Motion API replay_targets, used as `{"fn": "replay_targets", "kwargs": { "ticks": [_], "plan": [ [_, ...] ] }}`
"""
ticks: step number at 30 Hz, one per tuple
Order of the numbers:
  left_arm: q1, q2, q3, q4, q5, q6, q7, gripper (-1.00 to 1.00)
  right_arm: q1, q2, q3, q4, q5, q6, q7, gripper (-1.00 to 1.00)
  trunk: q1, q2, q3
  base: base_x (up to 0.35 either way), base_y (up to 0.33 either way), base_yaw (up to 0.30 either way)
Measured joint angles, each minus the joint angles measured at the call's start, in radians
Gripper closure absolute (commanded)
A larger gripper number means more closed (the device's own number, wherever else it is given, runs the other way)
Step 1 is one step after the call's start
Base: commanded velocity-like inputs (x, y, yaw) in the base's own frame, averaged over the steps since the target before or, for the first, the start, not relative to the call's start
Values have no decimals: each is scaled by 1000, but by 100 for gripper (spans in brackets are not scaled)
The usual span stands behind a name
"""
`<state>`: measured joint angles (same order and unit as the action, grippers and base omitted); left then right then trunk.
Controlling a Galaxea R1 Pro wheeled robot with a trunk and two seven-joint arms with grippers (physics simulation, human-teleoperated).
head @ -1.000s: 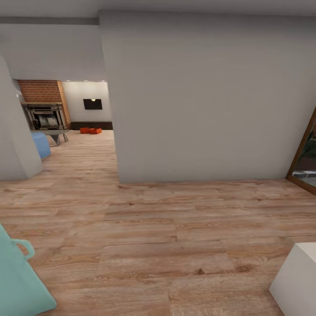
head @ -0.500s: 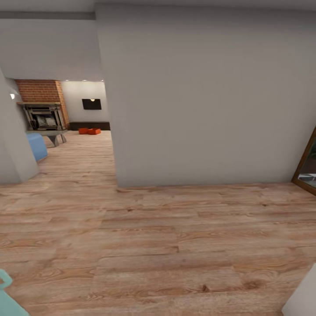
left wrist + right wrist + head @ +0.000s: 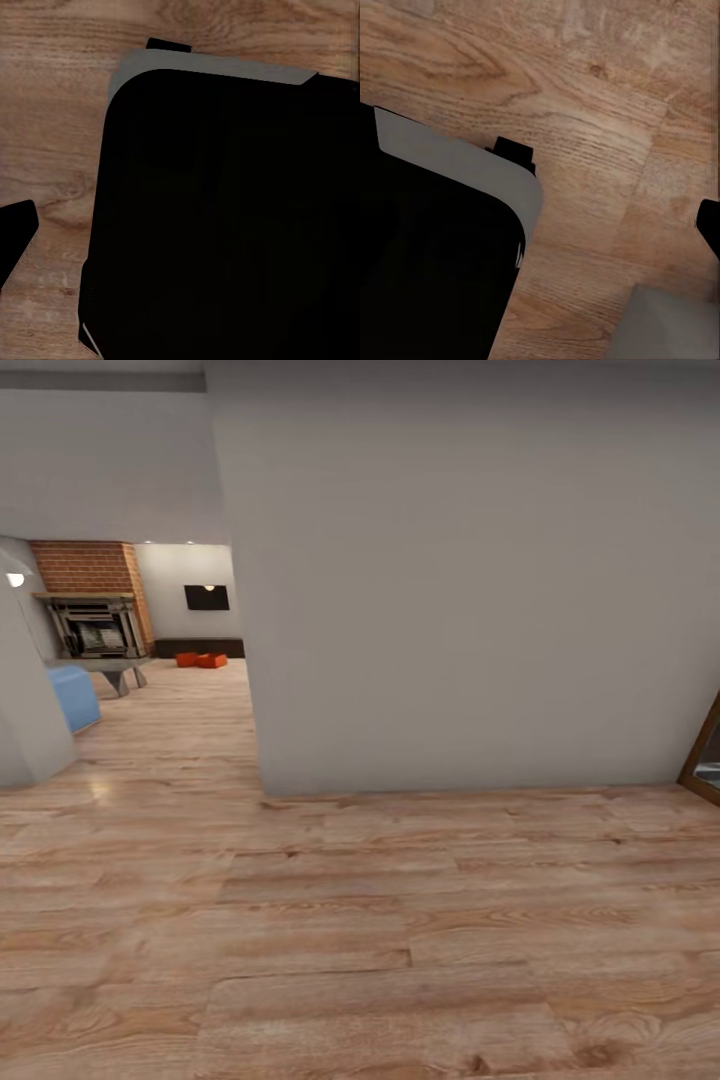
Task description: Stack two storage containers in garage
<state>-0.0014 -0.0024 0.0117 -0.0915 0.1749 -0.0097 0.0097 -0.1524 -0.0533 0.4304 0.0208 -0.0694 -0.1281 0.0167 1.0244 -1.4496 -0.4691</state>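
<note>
The two storage containers are small orange-red bins side by side on the light wood floor, far off in the living room, in front of a low dark cabinet. I see them through the opening left of the big grey wall. In the left wrist view, a dark left fingertip sits at the picture's edge over plank floor, beside my black base. The right wrist view has a dark right fingertip at its edge, likewise over bare planks. Neither gripper holds anything. The garage is out of view.
A red-brick fireplace and a black wall TV mark the far room. A blue seat and a grey table stand left of the passage. A wooden door frame is at the right edge.
The whole view has shifted as the robot rolled forward: the wall looms closer. The teal object at bottom left and the white box at bottom right have left the picture.
</note>
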Motion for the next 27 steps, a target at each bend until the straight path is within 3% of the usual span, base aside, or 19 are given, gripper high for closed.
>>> {"fn": "replay_targets", "kwargs": {
  "ticks": [27],
  "plan": [
    [0,1,0,0,1,0,0,-100,0,0,-6,1,-15,-3,1,-100,0,0,0,323,13,21]
  ]
}}
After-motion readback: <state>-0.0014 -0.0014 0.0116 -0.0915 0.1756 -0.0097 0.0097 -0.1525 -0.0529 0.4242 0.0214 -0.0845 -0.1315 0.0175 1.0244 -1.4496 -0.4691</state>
